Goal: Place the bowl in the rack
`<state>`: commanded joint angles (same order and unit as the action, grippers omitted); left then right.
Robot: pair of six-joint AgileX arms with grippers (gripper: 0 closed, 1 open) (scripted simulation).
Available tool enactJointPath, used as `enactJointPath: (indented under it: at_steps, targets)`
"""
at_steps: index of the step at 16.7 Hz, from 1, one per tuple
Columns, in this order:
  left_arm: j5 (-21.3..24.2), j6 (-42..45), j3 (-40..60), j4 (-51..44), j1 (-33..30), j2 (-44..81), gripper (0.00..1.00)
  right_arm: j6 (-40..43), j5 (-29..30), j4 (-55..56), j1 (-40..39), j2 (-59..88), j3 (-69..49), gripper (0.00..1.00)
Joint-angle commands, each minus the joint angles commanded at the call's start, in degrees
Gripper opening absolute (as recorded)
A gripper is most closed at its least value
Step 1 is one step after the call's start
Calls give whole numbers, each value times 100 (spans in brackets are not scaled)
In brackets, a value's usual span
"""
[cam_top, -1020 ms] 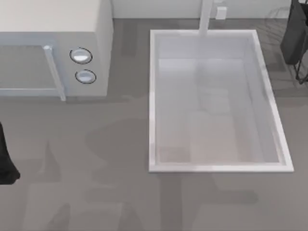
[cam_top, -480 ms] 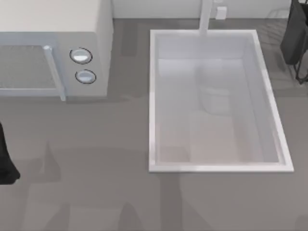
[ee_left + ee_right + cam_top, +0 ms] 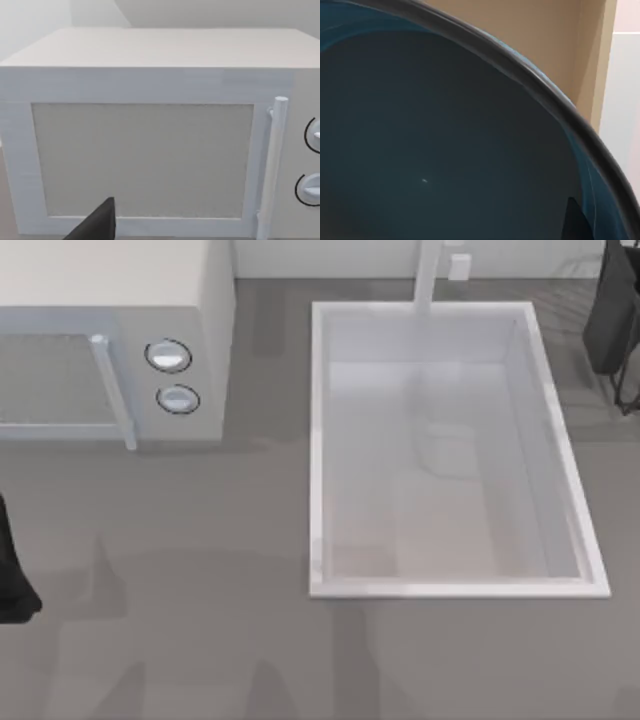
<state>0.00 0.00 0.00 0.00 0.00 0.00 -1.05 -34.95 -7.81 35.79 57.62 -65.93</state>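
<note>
The bowl point(image 3: 445, 150) sits very close to the right wrist camera, its glossy teal-blue inside and dark rim curving across the view. My right gripper point(image 3: 572, 222) is shut on the bowl, and one dark fingertip point(image 3: 571, 220) lies over its inner wall. In the top view part of the rack is a dark shape at the far right back corner. The thin dark wires of the rack point(image 3: 628, 398) stand right beside it, partly cut off by the edge. My left gripper point(image 3: 97, 225) is parked at the left edge of the table, facing the microwave.
A white microwave point(image 3: 110, 350) with two knobs stands at the back left, its door handle point(image 3: 274, 165) close to the left wrist camera. The white sink point(image 3: 318, 440) with a faucet point(image 3: 428, 275) takes up the middle right. Grey counter lies in front.
Faint shadows on the counter and in the sink have shifted. My left arm looks still in the top view.
</note>
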Motion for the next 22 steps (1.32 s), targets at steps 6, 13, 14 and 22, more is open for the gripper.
enactJointPath:
  at_steps: [6, 13, 14, 22]
  targets:
    - [0, 0, 0, 0, 0, 0, 100, -4, 528, 1632, -490, 1513, 155, 0]
    - [0, 0, 0, 0, 0, 0, 100, 16, 1537, 4713, -1458, 3894, 756, 0]
    - [0, 0, 0, 0, 0, 0, 100, 15, 1657, 4989, -1575, 4118, 831, 0]
    - [0, 0, 0, 0, 0, 0, 100, 12, 1906, 5497, -1822, 4534, 986, 0]
